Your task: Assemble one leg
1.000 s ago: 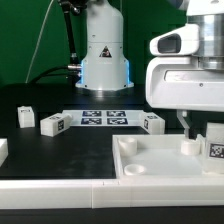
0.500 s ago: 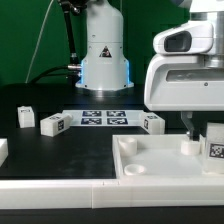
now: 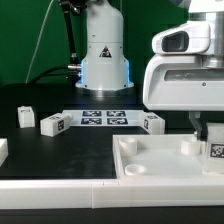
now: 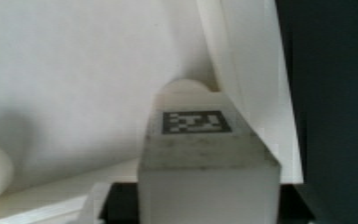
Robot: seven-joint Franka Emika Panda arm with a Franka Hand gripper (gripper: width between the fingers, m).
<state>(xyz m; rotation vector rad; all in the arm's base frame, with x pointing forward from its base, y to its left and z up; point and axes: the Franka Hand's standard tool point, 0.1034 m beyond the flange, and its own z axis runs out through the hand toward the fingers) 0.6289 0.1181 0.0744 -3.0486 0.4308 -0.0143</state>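
Observation:
My gripper (image 3: 207,135) hangs at the exterior view's right over the large white square top (image 3: 150,160). It is shut on a leg (image 3: 214,146), a small white post with a black-and-white tag, held upright at the top's right side. In the wrist view the leg (image 4: 197,150) fills the gap between my dark fingers (image 4: 131,200), its tag facing the camera, with the white top (image 4: 87,80) behind it. I cannot tell whether the leg's lower end touches the top.
Three more loose legs (image 3: 24,117) (image 3: 53,124) (image 3: 152,122) lie on the black table. The marker board (image 3: 103,118) lies in front of the robot base (image 3: 105,60). A white part (image 3: 2,150) shows at the left edge. Round sockets (image 3: 187,145) stand in the top's corners.
My gripper has closed on the leg; the held leg stays at almost the same spot. The loose legs have not moved.

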